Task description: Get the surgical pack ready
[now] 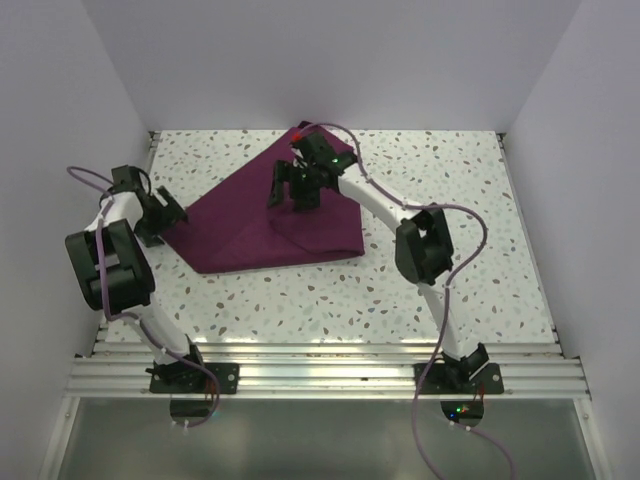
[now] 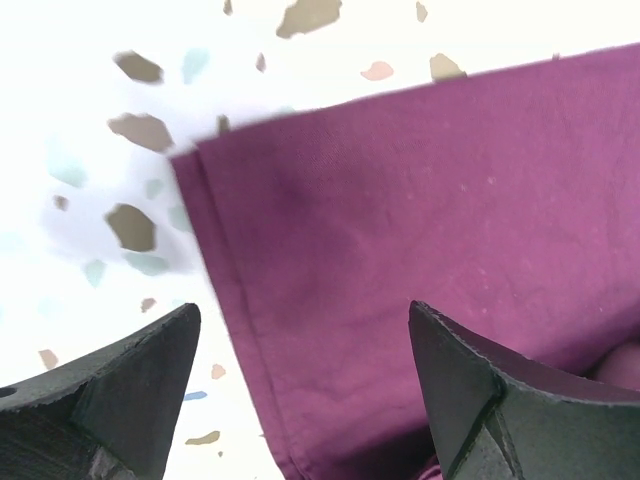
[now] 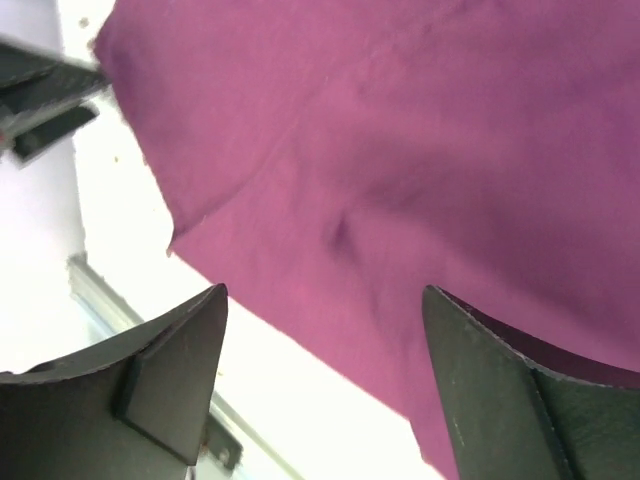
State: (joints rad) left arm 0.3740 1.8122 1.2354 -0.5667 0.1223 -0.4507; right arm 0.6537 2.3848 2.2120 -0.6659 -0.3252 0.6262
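White walls on three sides, a speckled terrazzo-style surface (image 1: 450, 280) in the middle, and your two arms bolted to the aluminium rail (image 1: 320, 372) at the near edge. The surgical pack (image 1: 250, 225) was lying on the surface toward the back, a bit left of centre. It was folded into a flat purple shape with one point aimed left and another at the back wall. Your left gripper (image 1: 163, 215) was down at that left point with its jaws spread wide. In the left wrist view one of the fingers (image 2: 130, 390) sat over bare surface and the other over the cloth, with the hemmed edge between them, not pinched. Your right gripper (image 1: 295, 190) hovered over the back part of the pack, jaws also wide apart. The right wrist view just showed purple cloth and a fold crease past the fingers (image 3: 500, 400), nothing clamped.
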